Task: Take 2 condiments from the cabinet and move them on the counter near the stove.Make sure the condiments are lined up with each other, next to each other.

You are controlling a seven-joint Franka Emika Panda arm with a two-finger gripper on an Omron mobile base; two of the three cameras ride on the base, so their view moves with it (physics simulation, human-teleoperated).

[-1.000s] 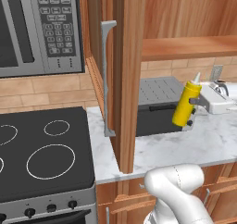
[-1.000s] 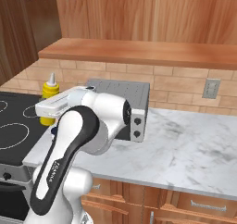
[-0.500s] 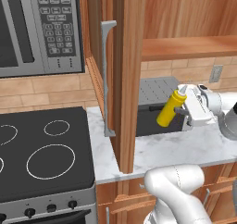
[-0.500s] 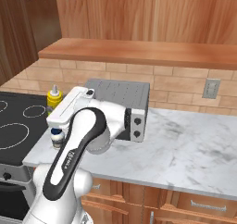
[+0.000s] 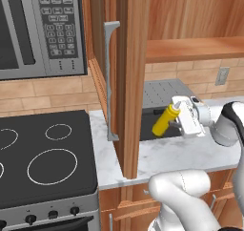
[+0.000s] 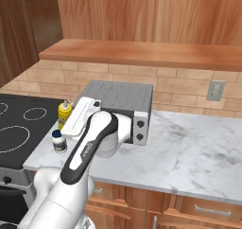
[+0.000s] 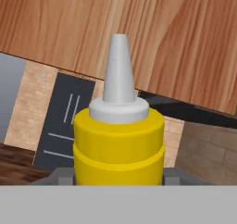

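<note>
**Condiment Transfer: Bottle in Gripper**

Two condiments are present. The gripper (image 5: 177,114) is closed on one yellow squeeze bottle (image 5: 164,120), tilted, above the marble counter (image 6: 198,147) in front of the grey toaster oven (image 6: 124,100). One white jar (image 6: 58,141) stands near the counter's left edge, beside the stove (image 5: 43,158). The open cabinet door (image 5: 125,77) stands between stove and bottle. No label is legible.
</note>
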